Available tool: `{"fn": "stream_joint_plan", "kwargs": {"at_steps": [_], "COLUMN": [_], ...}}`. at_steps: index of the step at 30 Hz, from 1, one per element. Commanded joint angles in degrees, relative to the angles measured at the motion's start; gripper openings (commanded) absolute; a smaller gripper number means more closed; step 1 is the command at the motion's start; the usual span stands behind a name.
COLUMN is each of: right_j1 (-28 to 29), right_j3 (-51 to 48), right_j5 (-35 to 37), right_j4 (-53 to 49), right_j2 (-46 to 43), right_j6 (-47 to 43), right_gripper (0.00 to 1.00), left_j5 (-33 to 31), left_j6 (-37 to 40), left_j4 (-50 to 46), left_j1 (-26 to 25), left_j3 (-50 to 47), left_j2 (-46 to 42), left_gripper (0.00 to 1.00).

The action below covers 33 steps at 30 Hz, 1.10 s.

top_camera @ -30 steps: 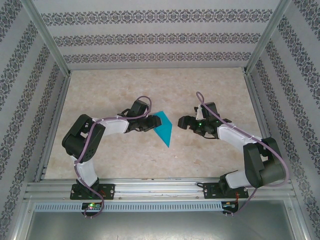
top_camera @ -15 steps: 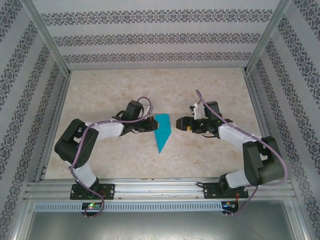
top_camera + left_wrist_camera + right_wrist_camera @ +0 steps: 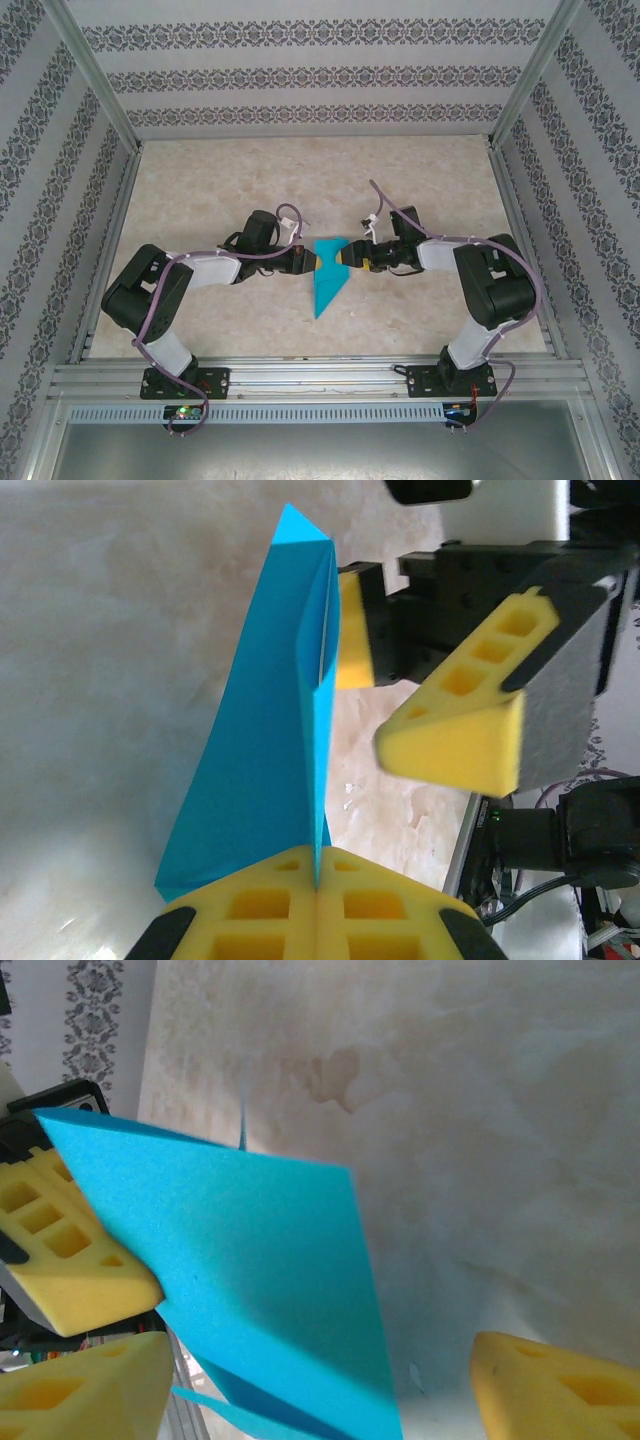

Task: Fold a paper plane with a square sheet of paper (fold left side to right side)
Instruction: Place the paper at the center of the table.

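The left gripper (image 3: 316, 888) is now clamped tight, its two yellow pads pressed flat together on the left edge of the folded teal-blue paper (image 3: 265, 760). A second ago those jaws were only loosely around it. The arm has also moved higher above the table (image 3: 420, 180). It carries the paper with it, so the paper's long point now aims at the near edge instead of slanting off to the right.

The paper is held above the marbled surface, a narrow wedge with at least two layers showing along its upper side. It is broad at the far end and tapers to a point at the near end.

The right gripper (image 3: 348, 258) was well apart from the paper a second ago and has come in from the right. Its jaws are open but narrowing, with a pad on either side of the paper's right part (the right wrist view shows the blue sheet lying between them). It has no hold yet.

So the paper is pinned on one side and about to be taken on the other. My judgement is that this is a two-handed grip being set up for the next crease. If the right jaws close off-line, the layers could shear apart.
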Motion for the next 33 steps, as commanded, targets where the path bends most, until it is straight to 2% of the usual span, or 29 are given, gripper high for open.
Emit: {"fn": "stream_joint_plan", "kwargs": {"at_steps": [1, 14, 18, 24, 25, 30, 33], "right_j1": [1.0, -0.89, -0.91, -1.14, -1.24, -1.24, -1.15], "right_j3": [1.94, 2.01, 2.57, 3.19, 3.36, 4.63, 6.01], "right_j5": [-4.4, -2.89, -1.87, 0.29, 0.54, 3.24, 5.29], "right_j4": [4.06, 0.2, -0.69, -1.98, -2.24, -5.95, -10.34], "right_j2": [1.65, -2.56, -1.92, -1.68, -1.7, -1.51, -1.25], "right_j6": [-0.66, -1.93, -2.31, -2.6, -2.57, -2.43, -1.27], "right_gripper": [0.69, 0.39, 0.35, 0.24, 0.2, 0.01, 0.0], "left_j5": [1.49, -1.82, -1.89, -2.32, -2.37, -5.47, -9.7], "left_j6": [0.92, 1.51, 1.58, 2.15, 2.23, 3.51, 5.9], "left_j4": [3.34, 0.12, 0.07, -0.91, -1.15, -3.55, -8.29], "left_j1": [0.61, 0.96, 1.02, 1.16, 1.31, 1.65, 1.65], "left_j3": [0.16, 0.73, 0.7, 0.59, 0.6, 0.18, 0.35], "left_j2": [1.13, 2.67, 2.74, 2.61, 2.61, -0.21, -4.41], "left_gripper": [0.01, 0.01, 0.01, 0.02, 0.04, 0.32, 0.45]}}
